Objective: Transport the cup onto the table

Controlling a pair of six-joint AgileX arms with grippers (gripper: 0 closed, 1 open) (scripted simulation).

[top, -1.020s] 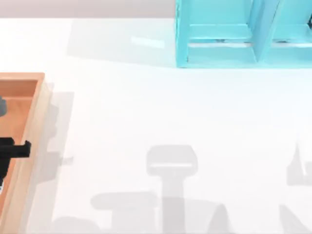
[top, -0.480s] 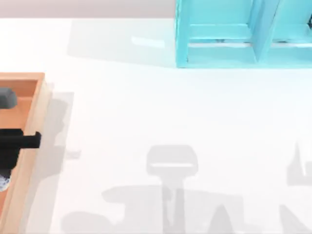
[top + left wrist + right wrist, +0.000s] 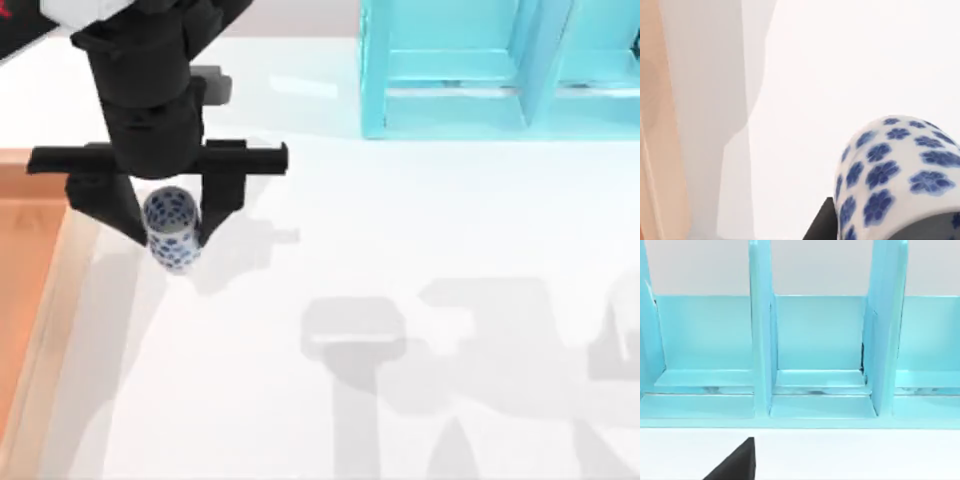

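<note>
White table [image 3: 420,250], one cup [image 3: 170,225] clamped in left hand [image 3: 170,222]

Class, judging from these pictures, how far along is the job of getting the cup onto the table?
Done: the cup is out of the wooden tray. In hand: the left gripper holds it between its fingers over the white table, just right of the tray's edge. Left: lower it onto the table and let go. The right gripper faces the turquoise shelf.
</note>
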